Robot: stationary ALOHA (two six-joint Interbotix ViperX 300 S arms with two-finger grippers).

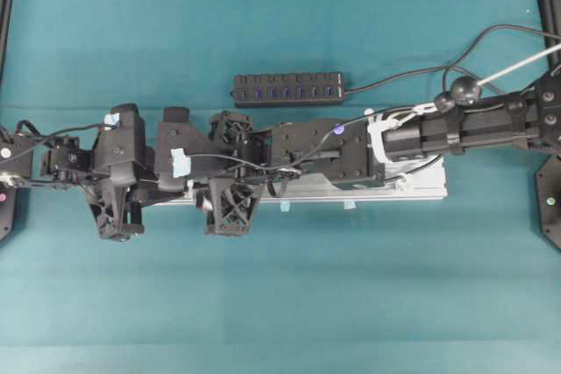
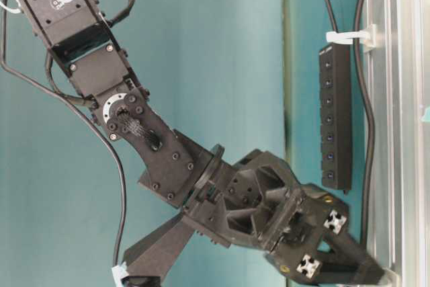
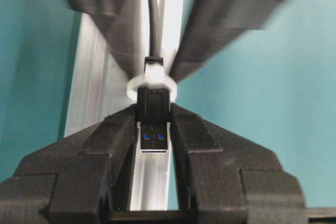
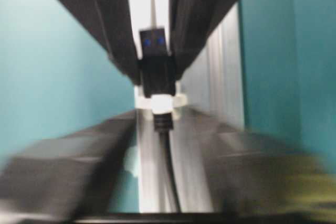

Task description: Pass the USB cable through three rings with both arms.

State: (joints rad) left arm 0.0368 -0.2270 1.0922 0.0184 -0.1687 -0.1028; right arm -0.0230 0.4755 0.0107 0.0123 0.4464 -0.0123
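**USB plug held in a ring between two end effectors**

The left end effector [image 3: 153,121] fills the lower half of the left wrist view. Its two black fingers are closed on the black body of the USB plug [image 3: 153,129], with the metal tip and its blue insert pointing toward the camera. Directly behind the plug stands a whitish ring [image 3: 152,83], and the USB cable [image 3: 153,14] runs away through it along the silver rail [image 3: 94,77].

The right wrist view shows the same spot from the opposite side. The right end effector [image 4: 160,145] appears in the lower half as two blurred fingers, parted and standing on either side of the cable just behind the ring; they are not pressing on the cable. Whether they brush the ring's sides cannot be told through the blur.

The overhead view shows what the wrist cameras cannot: both arms lie in one line over the rail, meeting near its left end, with a black multi-port hub [image 1: 288,89] lying apart on the teal bench [image 1: 280,286]. The plug and ring are hidden under the arms here.

The table-level view shows an arm reaching down to the rail's end, with the hub beside the rail.
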